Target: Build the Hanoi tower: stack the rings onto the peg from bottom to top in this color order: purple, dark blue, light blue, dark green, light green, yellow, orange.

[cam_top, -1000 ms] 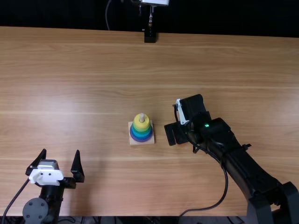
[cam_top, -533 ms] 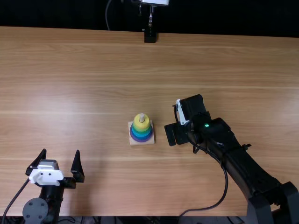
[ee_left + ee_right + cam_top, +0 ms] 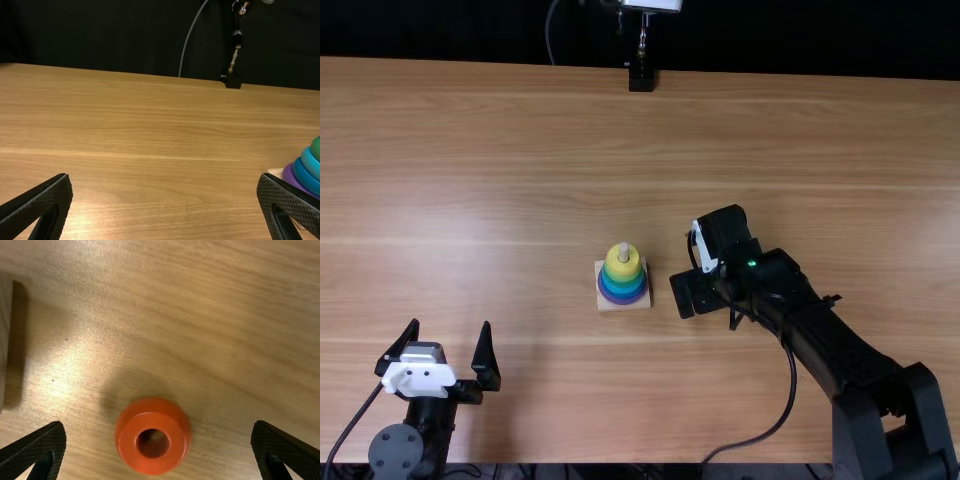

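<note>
The wooden base (image 3: 637, 305) holds a stack with the yellow ring (image 3: 622, 264) uppermost and the peg's tip (image 3: 624, 250) poking out; purple and blue rings are lower down. In the top view my right gripper (image 3: 696, 291) points down just right of the tower. Seen from its wrist, the right gripper (image 3: 158, 426) stands open, with the orange ring (image 3: 153, 407) lying on the table between its spread fingers. My left gripper (image 3: 450, 345) is open and empty at the near left; the left gripper (image 3: 165, 179) has the purple ring (image 3: 290, 175) beyond one finger.
A black mount (image 3: 641, 78) stands at the far edge of the wooden table (image 3: 500, 150). The right arm's cable loops over the near part of the table. Part of a pale wooden edge (image 3: 5, 335) is beside the right gripper.
The right arm has shifted a little, its gripper slightly to the left and its forearm toward the far edge. The left arm and the tower have stayed in place.
</note>
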`<state>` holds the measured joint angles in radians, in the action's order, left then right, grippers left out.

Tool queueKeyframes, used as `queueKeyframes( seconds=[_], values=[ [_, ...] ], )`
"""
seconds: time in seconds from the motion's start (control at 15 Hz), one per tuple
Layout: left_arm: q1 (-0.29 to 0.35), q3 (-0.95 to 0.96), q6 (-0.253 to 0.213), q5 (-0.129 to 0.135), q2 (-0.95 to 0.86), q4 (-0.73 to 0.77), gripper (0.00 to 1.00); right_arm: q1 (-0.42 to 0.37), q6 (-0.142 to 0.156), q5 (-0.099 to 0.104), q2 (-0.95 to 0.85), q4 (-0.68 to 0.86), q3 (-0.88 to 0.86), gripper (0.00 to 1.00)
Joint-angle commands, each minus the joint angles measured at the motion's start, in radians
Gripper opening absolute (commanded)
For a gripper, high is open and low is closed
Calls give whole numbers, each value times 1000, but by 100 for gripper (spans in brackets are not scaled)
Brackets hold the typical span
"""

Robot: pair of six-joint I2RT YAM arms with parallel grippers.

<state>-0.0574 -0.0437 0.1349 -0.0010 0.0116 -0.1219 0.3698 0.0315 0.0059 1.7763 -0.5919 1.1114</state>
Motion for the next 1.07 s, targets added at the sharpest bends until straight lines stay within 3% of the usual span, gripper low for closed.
queueKeyframes(
  seconds=[0.0,1.0],
  values=[
    [-1,39,-4,-10,-12,-3,100,-11,5,-11,15,-2,-8,100],
    [-1,39,-4,-10,-12,-3,100,-9,4,-13,68,-9,-8,99]
  ],
)
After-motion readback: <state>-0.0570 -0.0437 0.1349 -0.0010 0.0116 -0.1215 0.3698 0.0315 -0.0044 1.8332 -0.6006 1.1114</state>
